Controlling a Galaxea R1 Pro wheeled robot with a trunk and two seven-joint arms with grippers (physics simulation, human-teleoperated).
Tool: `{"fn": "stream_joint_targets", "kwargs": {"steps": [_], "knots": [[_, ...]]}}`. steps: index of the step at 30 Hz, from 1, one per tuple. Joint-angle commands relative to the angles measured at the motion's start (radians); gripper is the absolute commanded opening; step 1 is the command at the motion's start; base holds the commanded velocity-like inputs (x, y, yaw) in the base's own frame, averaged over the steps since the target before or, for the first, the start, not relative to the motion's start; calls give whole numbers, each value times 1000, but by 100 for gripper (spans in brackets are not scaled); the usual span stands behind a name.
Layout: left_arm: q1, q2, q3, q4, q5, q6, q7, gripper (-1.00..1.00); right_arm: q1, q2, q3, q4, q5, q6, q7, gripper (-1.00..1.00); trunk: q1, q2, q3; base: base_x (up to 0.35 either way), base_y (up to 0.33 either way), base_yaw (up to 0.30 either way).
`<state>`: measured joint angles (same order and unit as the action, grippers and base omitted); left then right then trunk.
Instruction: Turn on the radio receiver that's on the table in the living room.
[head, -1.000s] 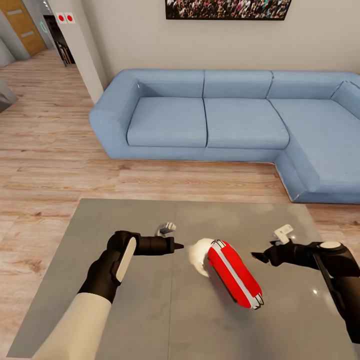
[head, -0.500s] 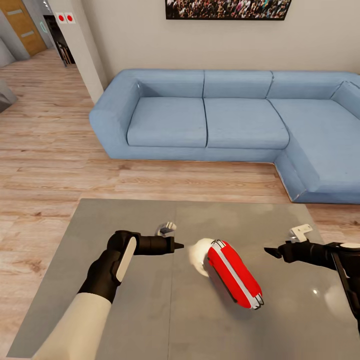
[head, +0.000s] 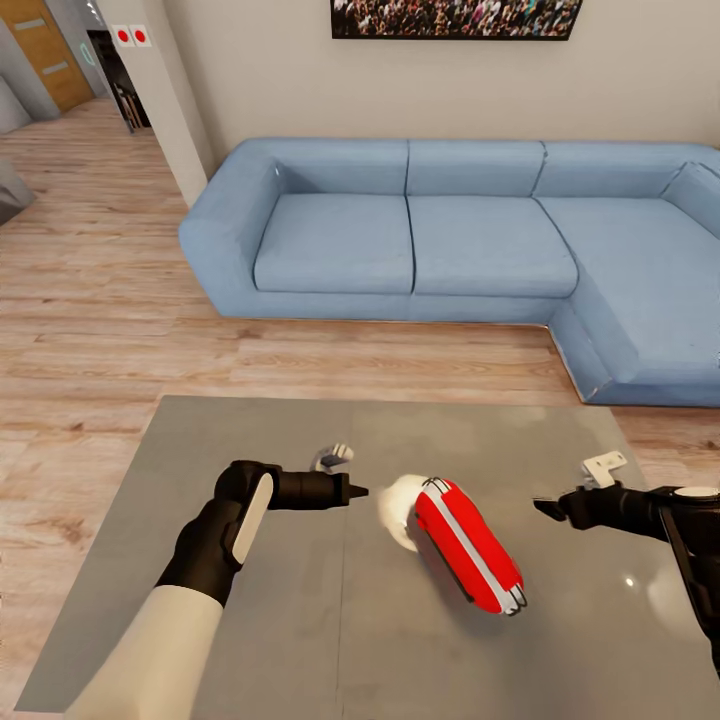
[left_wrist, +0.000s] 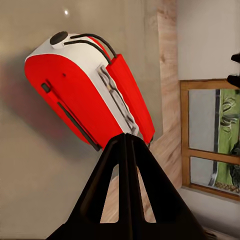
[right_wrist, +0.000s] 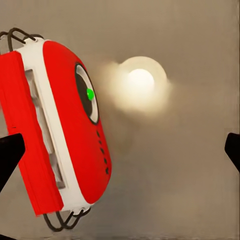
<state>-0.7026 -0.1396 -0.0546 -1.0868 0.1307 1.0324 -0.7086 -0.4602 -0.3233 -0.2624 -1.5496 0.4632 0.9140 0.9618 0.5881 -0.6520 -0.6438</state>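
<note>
At table (head: 250, 620) centre, radio (head: 468, 545) stands on edge — a nudge could topple it; left gripper (head: 352, 491) clenched at nine o'clock, right gripper (head: 541, 507) spread at three o'clock.

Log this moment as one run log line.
radio receiver on table, green light lit | left tool shut, apart | right tool open, apart

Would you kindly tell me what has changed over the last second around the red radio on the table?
The right gripper has drawn back from the radio receiver, moving out toward the robot's right and widening the gap; nothing was taken hold of or let go. The left gripper stayed where it was, shut, beside the radio. The radio itself has not moved on the table, and the camera view is unchanged.
</note>
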Motion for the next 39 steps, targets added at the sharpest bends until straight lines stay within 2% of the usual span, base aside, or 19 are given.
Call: {"fn": "stream_joint_targets", "kwargs": {"steps": [1, 6, 22, 30, 39], "knots": [[0, 0, 0, 0, 0, 0, 0, -100, 0, 1, 0, 0, 9, 0, 0, 100, 0, 0, 0, -194, 0, 0], [0, 0, -1, -1, 0, 0, 1, -100, 0, 6, 1, 1, 44, 0, 0, 100, 0, 0, 0, -286, 0, 0], [0, 2, 1, -2, -26, 0, -2, -100, 0, 12, 0, 3, 48, 2, 0, 100, 0, 0, 0, -329, 0, 0], [0, 2, 0, -1, -26, 0, 0, -100, 0, 15, 0, 6, 43, -2, -1, 100, 0, 0, 1, -76, 0, 3], [0, 3, 2, -1, -26, 0, 0, -100, 0, 16, -4, 6, 41, -10, -4, 100, 0, 0, 12, -5, 0, 70]]}}
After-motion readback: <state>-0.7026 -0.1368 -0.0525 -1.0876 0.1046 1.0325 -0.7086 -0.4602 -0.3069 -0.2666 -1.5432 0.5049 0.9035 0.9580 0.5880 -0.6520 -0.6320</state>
